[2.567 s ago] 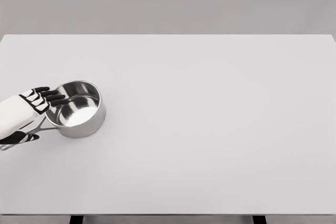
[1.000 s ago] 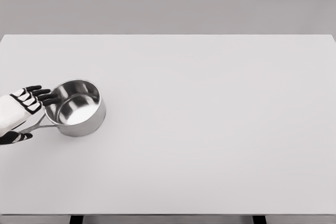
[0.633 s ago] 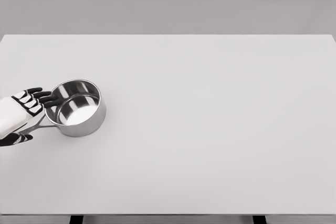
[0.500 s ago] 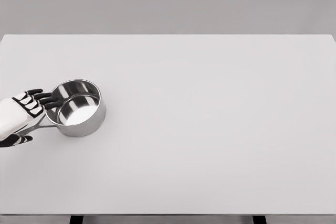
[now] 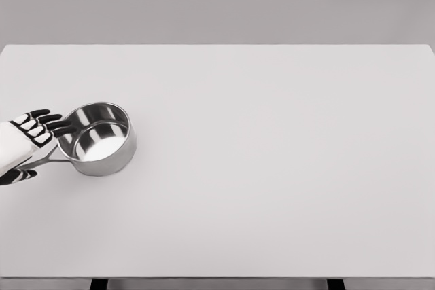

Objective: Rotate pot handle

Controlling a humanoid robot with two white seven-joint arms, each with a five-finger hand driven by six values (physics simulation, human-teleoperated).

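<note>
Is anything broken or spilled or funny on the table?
Nothing stands out. The pot sits upright and empty near the table's left edge, with no spill or dent showing. Its handle points left, under the left hand, whose fingers are spread beside the rim.

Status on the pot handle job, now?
Left robot hand open over the handle, fingers spread, no grasp. Shiny steel saucepan upright on the white table, handle pointing left. Right robot hand out of view. Nothing in the way.

We've got a shiny little steel pot [image 5: 100,139] sitting upright and empty at the table's left side, handle [image 5: 42,159] pointing left.
</note>
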